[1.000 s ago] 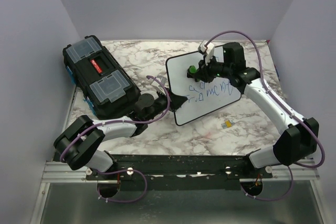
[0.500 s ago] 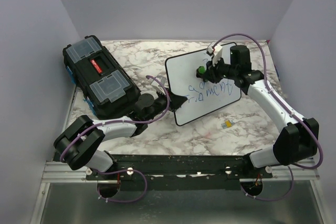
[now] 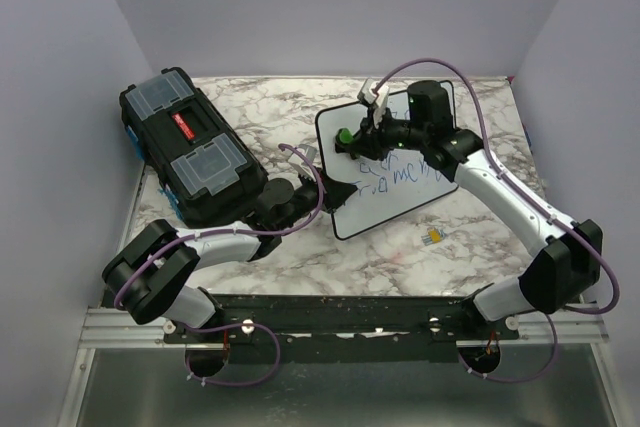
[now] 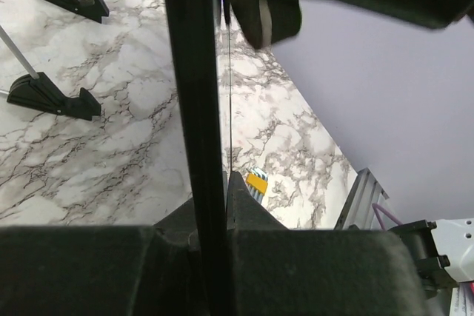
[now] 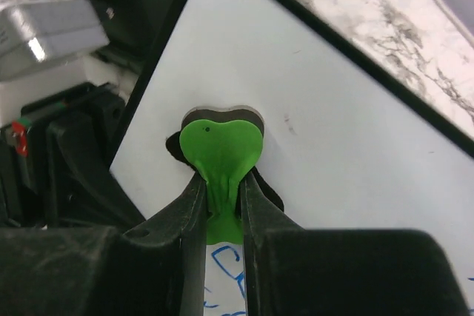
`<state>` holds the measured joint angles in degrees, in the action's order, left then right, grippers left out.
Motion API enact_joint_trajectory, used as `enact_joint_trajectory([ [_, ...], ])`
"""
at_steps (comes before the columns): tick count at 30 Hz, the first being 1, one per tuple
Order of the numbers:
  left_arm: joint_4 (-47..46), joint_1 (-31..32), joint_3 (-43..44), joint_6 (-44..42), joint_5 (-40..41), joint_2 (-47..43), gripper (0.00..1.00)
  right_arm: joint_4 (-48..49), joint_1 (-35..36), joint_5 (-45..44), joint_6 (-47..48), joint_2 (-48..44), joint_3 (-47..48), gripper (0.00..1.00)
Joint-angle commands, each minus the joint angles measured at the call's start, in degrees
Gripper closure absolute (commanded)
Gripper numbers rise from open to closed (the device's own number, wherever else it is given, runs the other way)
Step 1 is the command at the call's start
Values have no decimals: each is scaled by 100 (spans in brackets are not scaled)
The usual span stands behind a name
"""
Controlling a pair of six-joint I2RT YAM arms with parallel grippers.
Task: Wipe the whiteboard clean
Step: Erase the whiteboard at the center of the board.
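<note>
The whiteboard [image 3: 395,205] lies tilted on the marble table, with blue handwriting [image 3: 400,173] across its middle. My right gripper [image 3: 356,136] is shut on a green heart-shaped eraser [image 3: 344,135], pressed on the board near its upper left corner. In the right wrist view the eraser [image 5: 220,147] sits pinched between the fingers [image 5: 190,205], flat on the white surface [image 5: 341,138], with blue writing [image 5: 224,266] just below. My left gripper [image 3: 326,190] is shut on the board's left edge. The left wrist view shows the board's black frame [image 4: 191,94] running between that gripper's [image 4: 215,192] fingers.
A black toolbox [image 3: 190,147] with clear lid compartments lies at the left back of the table. A small yellow object [image 3: 433,237] rests on the marble in front of the board. Two black feet [image 4: 53,97] stand behind the board. Lilac walls close in on three sides.
My right gripper slid the eraser a little right, then left along the board's upper part to its upper left corner. The left arm and the board stayed put.
</note>
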<state>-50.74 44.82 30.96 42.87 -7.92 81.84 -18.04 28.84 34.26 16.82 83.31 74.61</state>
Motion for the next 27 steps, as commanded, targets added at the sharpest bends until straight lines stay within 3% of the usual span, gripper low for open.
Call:
enact_joint_trajectory([
  [1, -767, 125, 228, -218, -408, -124, 100, 639, -19, -975, -621, 176, 341, 99],
  [5, -766, 125, 218, -237, -404, -160, 100, 654, -206, -1749, -695, 178, 273, 99],
  [10, -807, 124, 243, -227, -436, -136, 100, 481, -586, -1766, -540, 121, 34, 99],
  [13, -831, 126, 254, -218, -438, -125, 100, 243, -579, -1204, -217, 125, -22, 99],
  [16, -832, 126, 253, -218, -436, -126, 100, -75, -406, -511, -6, 206, 124, 99],
  [23, -779, 124, 256, -254, -420, -139, 100, -952, 639, -8, 840, 336, 480, 99],
  [27, -724, 126, 244, -289, -411, -199, 100, -769, 508, -780, 752, 105, 91, 99],
])
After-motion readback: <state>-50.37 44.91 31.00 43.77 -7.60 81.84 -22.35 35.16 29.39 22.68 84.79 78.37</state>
